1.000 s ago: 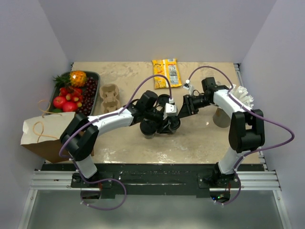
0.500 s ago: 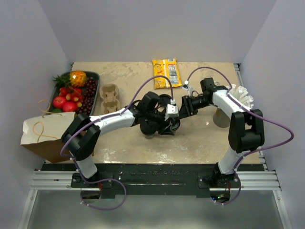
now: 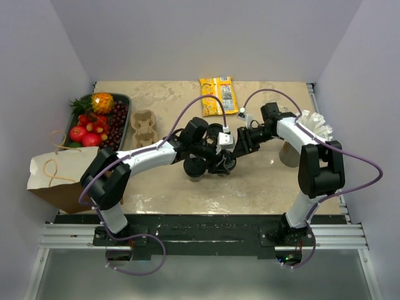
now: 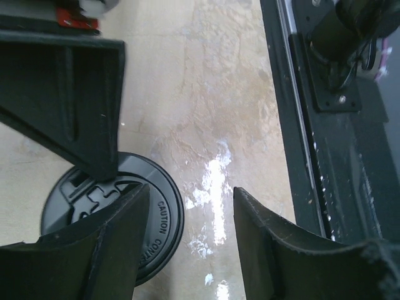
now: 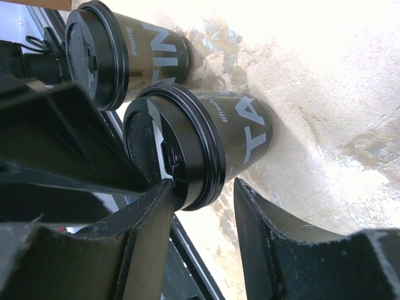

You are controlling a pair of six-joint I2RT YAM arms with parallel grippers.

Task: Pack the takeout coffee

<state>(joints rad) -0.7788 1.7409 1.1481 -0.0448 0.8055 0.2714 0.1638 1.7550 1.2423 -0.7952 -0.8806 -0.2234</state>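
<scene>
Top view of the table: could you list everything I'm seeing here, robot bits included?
coffee cups: three, black lids and dark sleeves, side by side mid-table
fruit tray: one, dark, far-left corner, holding red, orange and dark fruit
cup carrier: one, tan cardboard, beside the fruit tray
paper bag: one, brown, near-left edge
snack packet: one, yellow, far middle
ruffled item: one, white, right edge; what it is I cannot tell
table: one, beige marbled, under everything
left gripper: one, black, open, beside a cup lid
right gripper: one, black, part open beside a cup's lid
</scene>
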